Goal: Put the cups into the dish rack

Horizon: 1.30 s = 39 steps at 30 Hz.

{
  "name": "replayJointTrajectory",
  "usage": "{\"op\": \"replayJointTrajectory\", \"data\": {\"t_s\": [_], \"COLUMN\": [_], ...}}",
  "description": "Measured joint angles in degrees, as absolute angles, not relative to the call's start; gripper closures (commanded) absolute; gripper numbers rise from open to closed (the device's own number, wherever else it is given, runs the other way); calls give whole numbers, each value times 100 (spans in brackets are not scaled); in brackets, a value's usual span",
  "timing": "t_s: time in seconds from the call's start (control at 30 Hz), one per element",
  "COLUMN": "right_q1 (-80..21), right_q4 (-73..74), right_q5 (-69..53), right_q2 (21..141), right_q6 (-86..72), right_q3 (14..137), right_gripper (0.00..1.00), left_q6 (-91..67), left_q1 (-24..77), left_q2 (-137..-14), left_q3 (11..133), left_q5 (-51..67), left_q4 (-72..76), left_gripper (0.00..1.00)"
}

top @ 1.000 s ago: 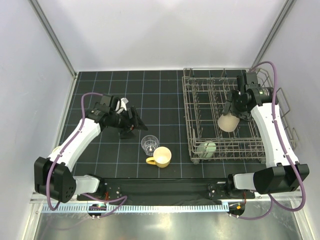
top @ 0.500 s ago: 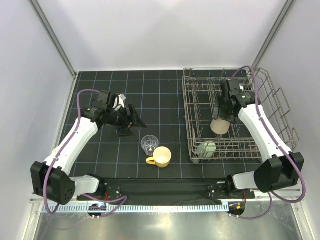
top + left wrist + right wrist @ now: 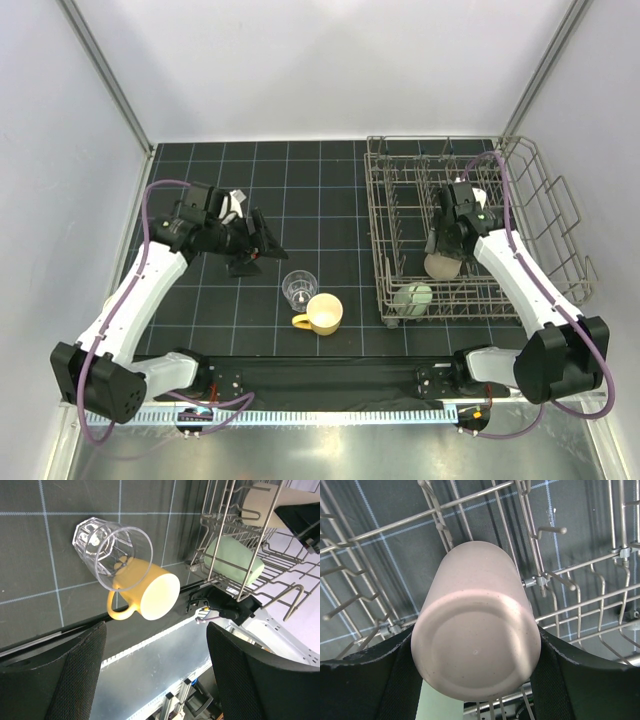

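Observation:
The dish rack (image 3: 530, 215) stands at the right and also shows in the left wrist view (image 3: 220, 525). My right gripper (image 3: 446, 250) is shut on the tan tumbler (image 3: 439, 267), holding it base-up low inside the rack; in the right wrist view the tumbler (image 3: 477, 625) fills the space between both fingers (image 3: 560, 680). A pale green cup (image 3: 413, 298) lies in the rack's near-left corner. The clear glass (image 3: 298, 287) and the yellow mug (image 3: 324, 313) sit on the mat left of the rack. My left gripper (image 3: 257, 251) is open and empty, up-left of the glass (image 3: 112, 555). The light blue cup is out of view.
The black gridded mat (image 3: 330, 190) covers the table. White walls enclose the back and sides. The rack's raised wire side (image 3: 560, 200) stands at the far right. A metal rail (image 3: 330, 412) runs along the near edge.
My right arm has carried the tan tumbler left and down, deeper among the rack's tines. My left gripper has drifted slightly left, still open.

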<state>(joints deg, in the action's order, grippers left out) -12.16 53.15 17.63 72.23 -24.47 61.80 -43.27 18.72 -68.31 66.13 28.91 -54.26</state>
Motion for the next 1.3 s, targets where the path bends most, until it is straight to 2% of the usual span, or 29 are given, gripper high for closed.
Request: {"op": "replayJointTrajectory", "data": {"t_s": [0.23, 0.27, 0.33, 0.37, 0.43, 0.53, 0.6, 0.63, 0.7, 0.87, 1.0, 1.13, 1.3], "right_q1": [-1216, -1216, -1216, -1216, -1229, -1258, -1278, -1286, -1299, -1306, -1306, -1306, -1343], "right_q4": [5048, 5030, 5024, 5026, 5043, 5103, 5205, 5280, 5422, 5857, 6176, 6600, 7094], "right_q5": [1778, 1776, 1761, 1758, 1750, 1723, 1706, 1693, 1680, 1712, 1780, 1778, 1684], "right_q2": [7225, 7225, 7225, 7225, 7225, 7223, 7223, 7220, 7207, 7118, 7002, 6973, 6980], "right_q6": [-2449, -2453, -2464, -2477, -2515, -2563, -2569, -2578, -2569, -2502, -2349, -2196, -2130], "right_q3": [5968, 5955, 5944, 5944, 5944, 5944, 5953, 5977, 6082, 6825, 7535, 8237, 8818], "right_gripper": [81, 71, 58, 46, 31, 21, 12, 11, 1, 0, 0, 0, 0], "left_q6": [-4355, -4368, -4414, -4436, -4458, -4464, -4484, -4499, -4532, -4606, -4582, -4633, -4766], "left_q1": [1872, 1872, 1872, 1872, 1872, 1872, 1872, 1872, 1872, 1883, 2021, 2137, 1844], "left_q2": [-6742, -6731, -6718, -6716, -6711, -6709, -6709, -6709, -6718, -6947, -7269, -7387, -6973], "left_q3": [6729, 6729, 6729, 6729, 6729, 6729, 6729, 6729, 6729, 6733, 6818, 7002, 7022], "left_q5": [2893, 2895, 2906, 2917, 2921, 2947, 2963, 2969, 2993, 3068, 2838, 1977, 738], "left_q4": [-5570, -5581, -5618, -5625, -5649, -5658, -5660, -5658, -5651, -5662, -5859, -6359, -6692], "left_gripper": [21, 21, 21, 21, 21, 21, 21, 21, 22, 24, 31, 29, 32]}}
